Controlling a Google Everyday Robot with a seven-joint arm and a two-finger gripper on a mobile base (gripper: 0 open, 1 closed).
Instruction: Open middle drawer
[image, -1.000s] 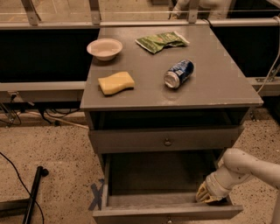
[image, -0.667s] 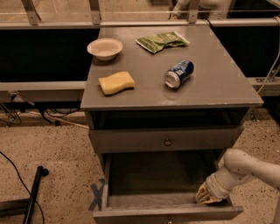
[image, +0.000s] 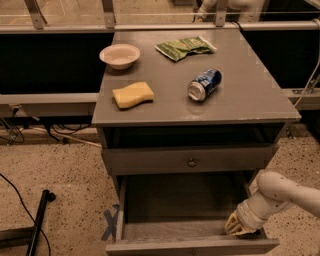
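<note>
- The middle drawer (image: 175, 205), as I judge it, stands pulled well out beneath the upper drawer (image: 150, 161), its plain grey inside showing.
- The hand (image: 239, 227) sits in its right front corner, just behind the front panel; apart or together, I cannot tell.
- Pulling from 1 corner could skew the drawer and jam it.
- Withdrawing carelessly could snag the panel's edge.
- A jolt could roll the can (image: 204, 84), lying on its side on the surface (image: 250, 105).
- The bowl (image: 120, 55), sponge (image: 133, 94) and green bag (image: 185, 47) obstruct nothing.
</note>
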